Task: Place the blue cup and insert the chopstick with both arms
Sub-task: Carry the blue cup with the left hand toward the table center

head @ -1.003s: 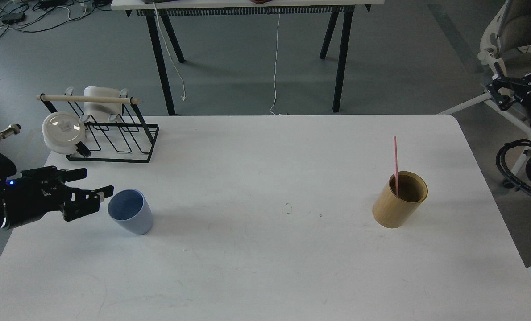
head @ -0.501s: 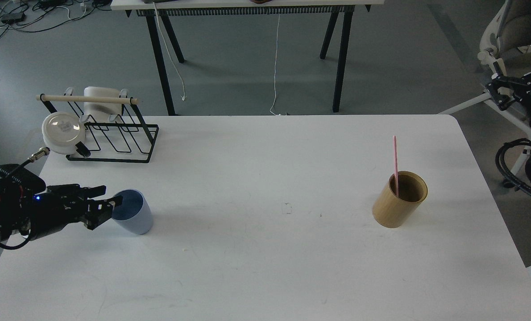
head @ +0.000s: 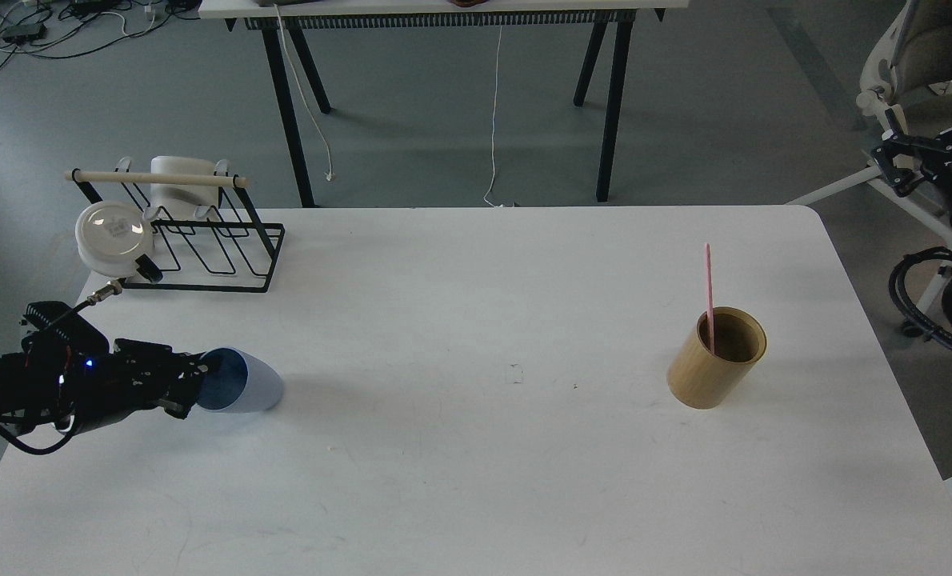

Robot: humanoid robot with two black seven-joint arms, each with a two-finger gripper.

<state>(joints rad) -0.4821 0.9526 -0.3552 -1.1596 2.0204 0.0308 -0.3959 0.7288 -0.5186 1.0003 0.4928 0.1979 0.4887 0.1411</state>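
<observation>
Head view: blue cup (head: 240,382) at 9 o'clock, tipped sideways, rim met by left gripper (head: 196,379); grip can't be told. Next, it needs lifting.

Light is even and soft (no glare), the white table (head: 476,480) bright, shadows faint, focus sharp everywhere.

Smooth matt pale blue plastic cup (head: 244,384). Matt tan bamboo-look holder (head: 716,358) on a smooth white table (head: 476,464). Black wire rack (head: 196,240) with wooden rod (head: 156,178).
</observation>
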